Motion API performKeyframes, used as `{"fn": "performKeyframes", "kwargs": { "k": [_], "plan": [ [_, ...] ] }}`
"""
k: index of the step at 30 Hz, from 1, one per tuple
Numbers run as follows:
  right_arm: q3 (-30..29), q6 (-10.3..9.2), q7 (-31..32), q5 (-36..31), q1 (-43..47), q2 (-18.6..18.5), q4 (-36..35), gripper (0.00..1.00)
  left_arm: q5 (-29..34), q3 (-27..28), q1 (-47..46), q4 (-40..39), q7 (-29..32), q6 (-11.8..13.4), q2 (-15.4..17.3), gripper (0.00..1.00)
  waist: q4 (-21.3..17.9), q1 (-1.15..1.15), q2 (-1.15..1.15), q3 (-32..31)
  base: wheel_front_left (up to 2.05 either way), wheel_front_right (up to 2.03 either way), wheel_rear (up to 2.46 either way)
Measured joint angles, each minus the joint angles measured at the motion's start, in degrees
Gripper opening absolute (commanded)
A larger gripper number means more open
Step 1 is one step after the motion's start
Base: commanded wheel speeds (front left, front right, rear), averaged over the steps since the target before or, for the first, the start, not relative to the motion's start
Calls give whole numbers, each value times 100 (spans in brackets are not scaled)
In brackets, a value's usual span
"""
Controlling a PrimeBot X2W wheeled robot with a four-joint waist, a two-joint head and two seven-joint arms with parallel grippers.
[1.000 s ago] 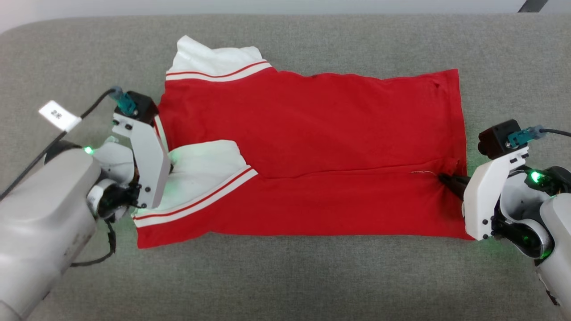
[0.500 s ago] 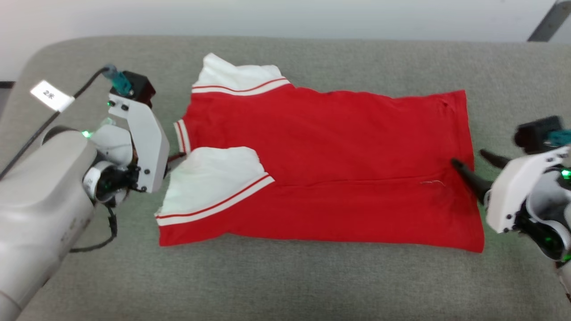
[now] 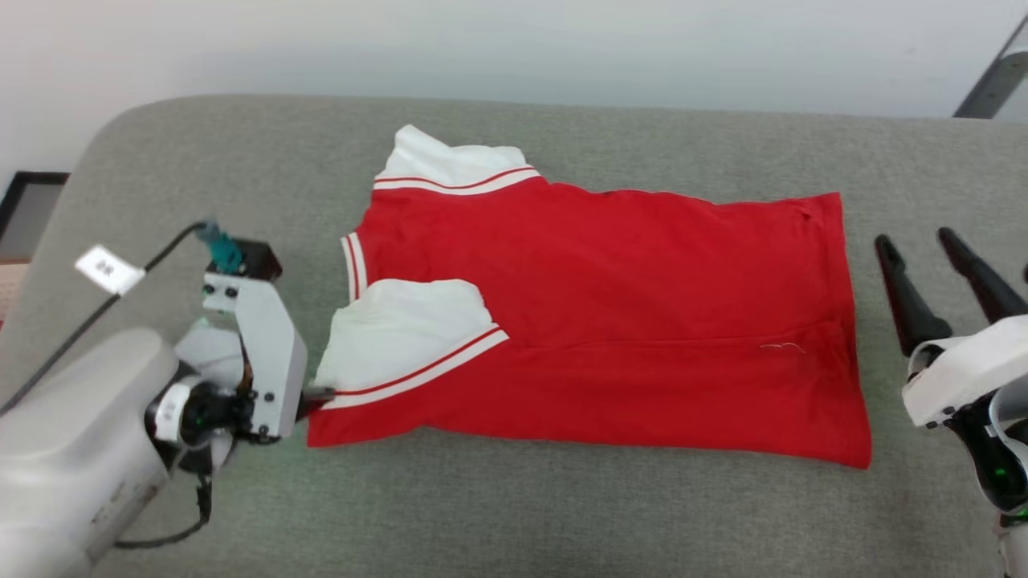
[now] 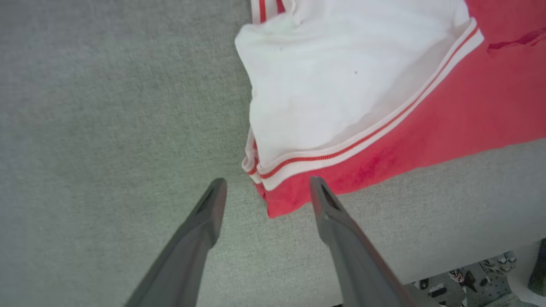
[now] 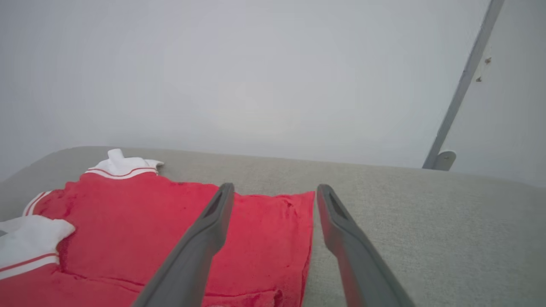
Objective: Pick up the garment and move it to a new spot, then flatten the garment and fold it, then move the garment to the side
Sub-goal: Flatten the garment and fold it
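Note:
The garment [image 3: 610,297] lies flat on the grey padded table [image 3: 514,514], plain red side up, with its near strip folded over along a crease. One white sleeve [image 3: 405,333] rests on top at the left, another white sleeve [image 3: 450,164] sticks out at the far left. My left gripper [image 3: 317,395] is low at the garment's near left corner. In the left wrist view it [image 4: 266,183] is open, the red corner [image 4: 286,200] lying between its tips, ungripped. My right gripper [image 3: 915,239] stands open just right of the hem; the right wrist view looks out across the garment [image 5: 128,221].
The table's rounded left end [image 3: 88,168] and far edge border a pale wall. A grey metal pole [image 3: 992,80] leans at the upper right. A white tag [image 3: 108,269] hangs on my left arm's cable. Bare table lies in front of and to the right of the garment.
Both grippers opened and let go of the garment. The right one drew back to the right and lifted; the left one slid toward the near left corner. The head camera tilted up.

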Motion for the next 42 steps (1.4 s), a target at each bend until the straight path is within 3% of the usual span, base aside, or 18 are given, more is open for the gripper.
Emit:
{"fn": "performKeyframes", "kwargs": {
  "k": [8,17,18,19,20,31,42],
  "plan": [
    [-638,0,216,-486,341,600,-829,100,-411,121,314,162,174,338,15,100,-255,0,0,95,0,0,0],
    [-973,0,625,-636,577,947,-1312,100,-552,132,477,793,165,354,-144,100,-545,0,0,182,0,0,0],
    [-971,-1,754,-650,658,944,-1329,100,-563,140,490,870,138,343,-176,81,-561,0,0,194,0,0,0],
    [-980,0,849,-645,733,958,-1361,100,-593,145,521,935,135,319,-216,36,-569,0,0,208,0,0,0],
    [-1006,0,1004,-633,787,995,-1376,100,-606,153,533,980,123,221,-255,0,-575,0,0,217,0,0,0],
    [-924,0,3151,-408,1325,1102,-1412,100,-619,174,500,1405,-70,-172,-525,0,-471,0,0,282,0,0,0],
    [-982,0,4044,-638,815,1072,-580,100,-547,140,309,1578,-134,-397,-761,0,-226,0,0,466,0,0,0]
  ]
}}
